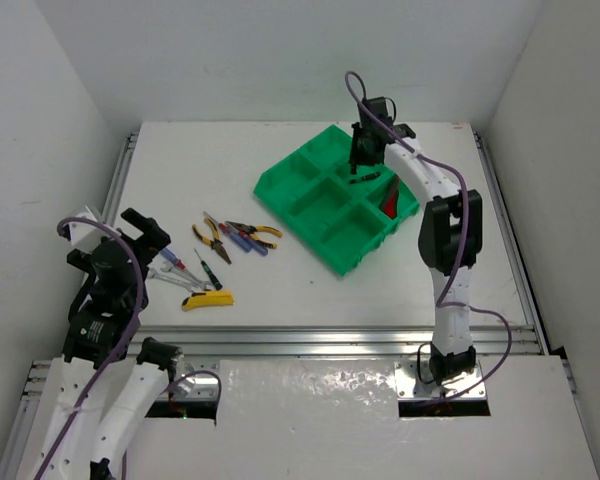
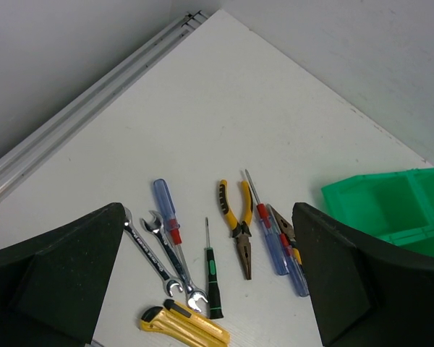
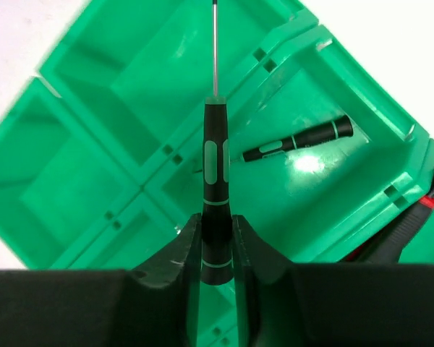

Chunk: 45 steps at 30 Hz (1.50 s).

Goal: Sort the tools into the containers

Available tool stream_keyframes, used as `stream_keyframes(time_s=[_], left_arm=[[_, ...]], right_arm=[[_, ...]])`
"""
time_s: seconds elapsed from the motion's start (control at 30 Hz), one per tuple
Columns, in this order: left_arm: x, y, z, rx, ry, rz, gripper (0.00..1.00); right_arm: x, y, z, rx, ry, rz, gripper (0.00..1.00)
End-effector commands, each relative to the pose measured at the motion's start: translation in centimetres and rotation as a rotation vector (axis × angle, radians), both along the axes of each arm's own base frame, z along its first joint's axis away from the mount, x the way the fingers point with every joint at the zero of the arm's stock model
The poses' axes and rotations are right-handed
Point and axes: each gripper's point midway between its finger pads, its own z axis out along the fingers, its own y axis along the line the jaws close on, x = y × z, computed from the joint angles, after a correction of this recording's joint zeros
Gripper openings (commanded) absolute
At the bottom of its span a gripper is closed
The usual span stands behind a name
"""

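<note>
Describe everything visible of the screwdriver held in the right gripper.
The screwdriver is slim, with a black handle marked by green bands and a green oval inset, apparently plastic, and a thin bare metal shaft. The right gripper pinches the rear end of the handle between its two fingers; nothing else touches it. It hangs over the compartments of the green tray, with its shaft pointing straight away from the gripper.

The white table (image 1: 280, 150) holds a green tray (image 1: 325, 205), which sits right under the right fingers (image 3: 166, 267). The tools lie on the table between the left fingers (image 2: 65, 282) and a bit ahead of them: two wrenches (image 2: 155, 253), a blue screwdriver (image 2: 165, 206), a small green screwdriver (image 2: 212, 278), yellow pliers (image 2: 239, 231) and two more screwdrivers (image 2: 275, 244). Two yellow knives lie closest to the fingers.
</note>
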Motion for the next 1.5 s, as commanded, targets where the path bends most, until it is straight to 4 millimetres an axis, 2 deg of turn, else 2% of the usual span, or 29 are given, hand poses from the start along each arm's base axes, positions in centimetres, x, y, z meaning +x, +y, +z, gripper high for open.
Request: stream_keyframes(time_s=[0.0, 0.03, 0.07, 0.1, 0.13, 0.2, 0.27, 0.33, 0.37, 0.4, 0.47, 0.53, 0.6, 0.63, 0.73, 0.77, 0.8, 0.83, 0.87, 0.93, 0.97, 1.0, 1.07, 1.2, 1.37, 1.47], left_arm=[[0.8, -0.1, 0.3, 0.009, -0.009, -0.013, 1.0], [1.0, -0.1, 0.0, 0.012, 0.002, -0.013, 1.0], [1.1, -0.2, 0.0, 0.011, 0.005, -0.016, 1.0], [1.1, -0.2, 0.0, 0.013, 0.007, -0.017, 1.0], [1.2, -0.2, -0.1, 0.012, 0.011, -0.016, 1.0], [1.2, -0.3, -0.1, 0.013, 0.014, -0.019, 1.0], [1.2, -0.3, -0.1, 0.013, 0.015, -0.018, 1.0], [1.2, -0.3, -0.1, 0.013, 0.015, -0.018, 1.0], [1.2, -0.2, -0.2, 0.014, 0.018, -0.015, 1.0], [1.2, -0.2, -0.2, 0.015, 0.018, -0.014, 1.0], [1.1, 0.0, 0.0, 0.014, 0.015, -0.005, 1.0], [0.8, 0.4, 0.1, 0.01, 0.013, 0.02, 1.0], [0.3, 0.8, 0.4, 0.006, -0.005, 0.047, 1.0], [0.1, 1.0, 0.6, 0.006, -0.012, 0.06, 1.0], [-0.8, 1.5, 1.2, -0.005, -0.046, 0.09, 1.0], [-1.1, 1.8, 1.3, -0.008, -0.054, 0.111, 1.0], [-1.4, 2.0, 1.7, -0.012, -0.074, 0.116, 1.0], [-1.6, 2.0, 1.8, -0.014, -0.081, 0.121, 1.0], [-1.8, 2.1, 2.0, -0.018, -0.094, 0.125, 1.0], [-1.9, 2.1, 2.0, -0.019, -0.098, 0.125, 1.0], [-1.9, 2.1, 2.1, -0.019, -0.1, 0.123, 1.0], [-1.8, 2.1, 2.0, -0.019, -0.097, 0.123, 1.0], [-1.8, 2.1, 1.9, -0.017, -0.089, 0.123, 1.0], [-1.7, 1.9, 2.0, -0.017, -0.094, 0.112, 1.0], [-1.5, 1.7, 1.9, -0.015, -0.089, 0.099, 1.0], [-1.5, 1.6, 2.0, -0.016, -0.095, 0.091, 1.0]], right_arm=[[0.1, -0.8, 1.0, -0.001, 0.025, -0.031, 0.23], [-0.1, -0.7, 0.9, 0.001, 0.028, -0.027, 0.33], [-0.1, -0.7, 1.1, 0.008, 0.017, -0.025, 0.35], [-0.3, -0.6, 2.1, 0.017, -0.005, -0.027, 0.36], [-0.8, -0.8, 1.7, 0.017, 0.006, -0.028, 0.38], [-1.3, -0.6, 3.1, 0.029, -0.021, -0.019, 0.43], [-1.9, -0.4, 3.2, 0.03, -0.022, -0.009, 0.48], [-3.0, 1.7, 3.8, 0.053, -0.03, 0.068, 0.5], [-3.1, 3.6, 4.4, 0.085, -0.063, 0.139, 0.5], [-5.0, 7.4, 4.3, 0.13, -0.049, 0.292, 0.51], [-7.2, 11.7, 4.1, 0.126, -0.048, 0.449, 0.51], [-11.4, 18.5, 3.1, -0.002, -0.078, 0.612, 0.54], [-13.2, 21.1, 2.2, -0.045, -0.089, 0.656, 0.58], [-15.2, 23.8, 1.3, -0.041, -0.079, 0.705, 0.58], [-17.6, 27.3, 0.5, -0.035, -0.082, 0.732, 0.63], [-19.4, 29.4, -0.7, -0.043, -0.07, 0.772, 0.63], [-19.8, 30.6, -0.4, -0.039, -0.083, 0.782, 0.64], [-21.3, 32.2, -0.7, -0.035, -0.083, 0.817, 0.64], [-21.6, 33.3, -1.6, -0.041, -0.079, 0.831, 0.64], [-22.6, 34.8, -2.6, -0.065, -0.081, 0.855, 0.6], [-22.7, 35.1, -4.4, -0.089, -0.061, 0.859, 0.59], [-22.6, 35.8, -4.1, -0.078, -0.07, 0.863, 0.57], [-23.0, 36.5, -5.8, -0.074, -0.043, 0.876, 0.52], [-23.5, 37.1, -8.3, -0.064, -0.006, 0.898, 0.48], [-23.9, 37.8, -10.2, -0.049, 0.031, 0.906, 0.46], [-24.0, 37.5, -11.2, -0.064, 0.047, 0.898, 0.46]])
